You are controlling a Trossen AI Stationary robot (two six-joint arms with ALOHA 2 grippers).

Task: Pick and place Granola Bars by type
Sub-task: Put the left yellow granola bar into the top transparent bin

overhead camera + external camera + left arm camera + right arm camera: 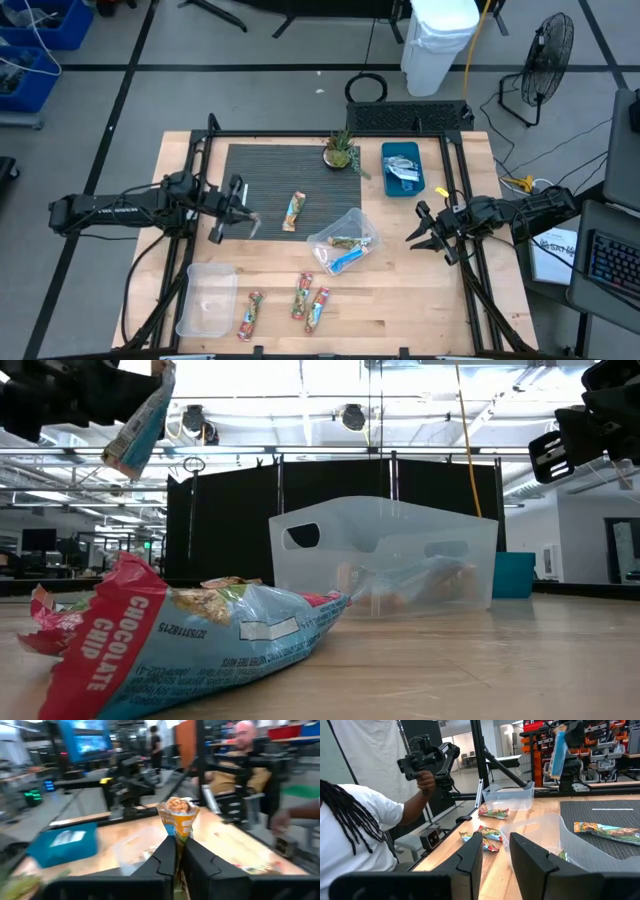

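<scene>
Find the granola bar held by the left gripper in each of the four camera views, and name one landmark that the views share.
High view: the held granola bar hangs at the left gripper, over the dark mat's left edge.
Low view: top left, raised above the table.
Left wrist view: centre, pinched between the fingers.
Right wrist view: upper right, far off.
Shared landmark: the angled clear bin.

bright overhead light, blurry left wrist cam

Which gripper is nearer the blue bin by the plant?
Right. The right gripper hangs just below the blue bin in the high view; the left gripper, holding a bar, is across the mat.
</scene>
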